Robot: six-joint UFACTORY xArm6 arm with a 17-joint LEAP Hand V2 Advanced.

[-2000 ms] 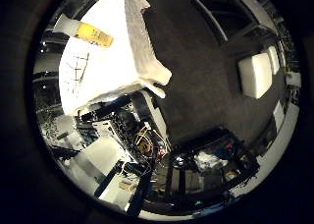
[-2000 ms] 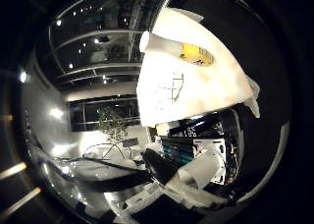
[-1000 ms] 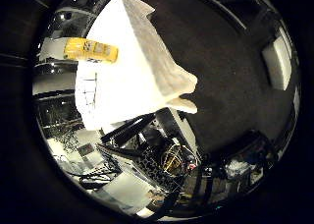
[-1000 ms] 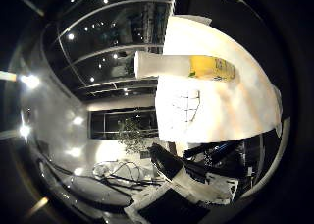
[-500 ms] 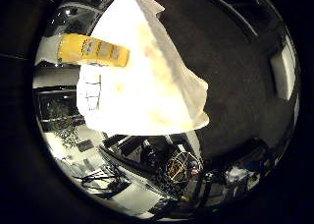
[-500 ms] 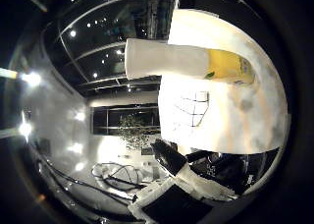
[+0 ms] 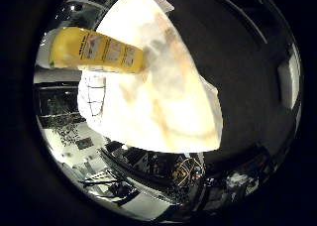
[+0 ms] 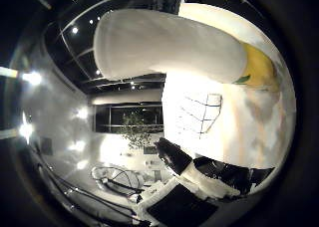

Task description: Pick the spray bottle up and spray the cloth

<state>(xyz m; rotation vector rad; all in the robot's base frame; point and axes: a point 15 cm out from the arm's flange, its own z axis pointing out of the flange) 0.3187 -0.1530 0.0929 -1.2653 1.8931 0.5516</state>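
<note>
- Hand: no finger or palm part can be picked out with certainty in either palm view, so whether it is open or closed, and whether it holds anything, cannot be told.
- Bottle (image 7: 96,51): the thing nearest the palm. Its yellow labelled body spans much of the little-finger-side view; in the thumb-side view its white upper part fills a large share of the picture and only a yellow end with a small green mark shows. It stands on the table, near one edge. Contact with the hand cannot be judged.
- Cloth (image 8: 199,114): pale, marked with a dark grid of lines, lying flat on the table just beside the base of the bottle and slightly farther from the palm.
- Table (image 7: 163,112): a bright white top with faint tan veining, carrying both bottle and cloth. Its far edge drops off to the surroundings.
- Floor (image 7: 237,67): a dark surface beyond the table on the side away from the bottle.
- Plant (image 8: 133,130): a leafy plant in the room well beyond the table, before a dark glazed wall with bright ceiling lights.
</note>
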